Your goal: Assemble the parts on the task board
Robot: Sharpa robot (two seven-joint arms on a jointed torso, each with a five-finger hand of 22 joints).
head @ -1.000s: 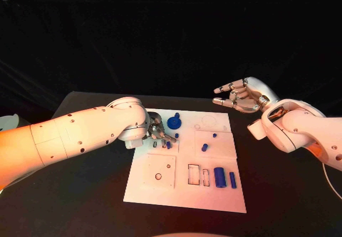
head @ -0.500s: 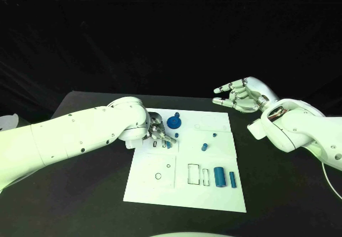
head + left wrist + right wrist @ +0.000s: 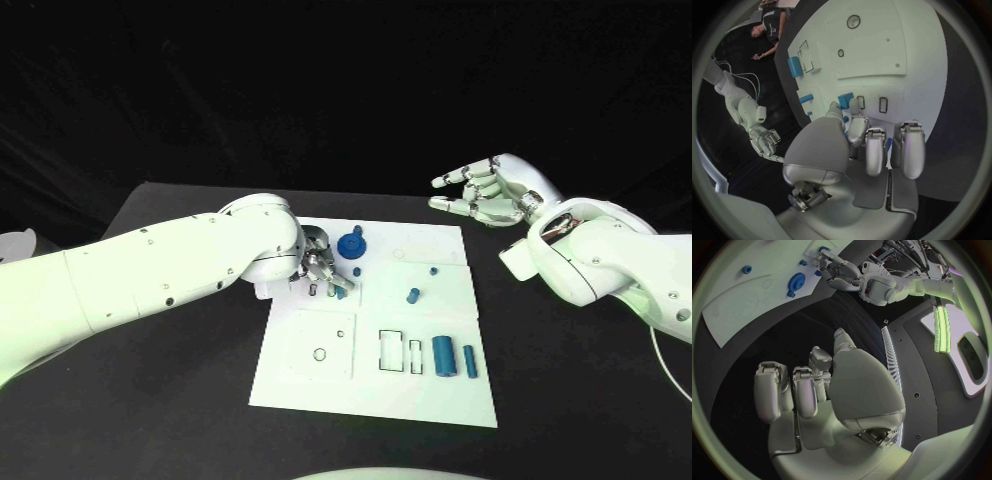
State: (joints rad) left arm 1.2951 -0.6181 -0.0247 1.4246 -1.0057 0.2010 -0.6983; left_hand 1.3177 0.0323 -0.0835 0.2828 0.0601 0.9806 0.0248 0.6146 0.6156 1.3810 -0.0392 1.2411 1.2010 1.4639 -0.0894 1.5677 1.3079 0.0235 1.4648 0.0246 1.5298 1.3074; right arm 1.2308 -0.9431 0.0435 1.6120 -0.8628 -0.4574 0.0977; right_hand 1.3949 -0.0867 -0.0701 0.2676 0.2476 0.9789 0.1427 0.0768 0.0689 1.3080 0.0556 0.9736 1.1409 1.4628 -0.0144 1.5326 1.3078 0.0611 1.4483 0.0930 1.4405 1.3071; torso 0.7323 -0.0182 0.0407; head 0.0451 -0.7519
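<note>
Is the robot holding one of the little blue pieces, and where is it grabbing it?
The left hand has its fingertips on a small blue part, seemingly pinching its end. The right hand is empty.

My left arm reaches in from the left, its hand point(image 3: 320, 268) lowered with the fingers point(image 3: 872, 150) curled downward close together, thumb tucked alongside. My right arm bends in from the right, its hand point(image 3: 488, 193) raised at the far right, palm facing inward, fingers point(image 3: 804, 390) loosely curled and holding nothing.
</note>
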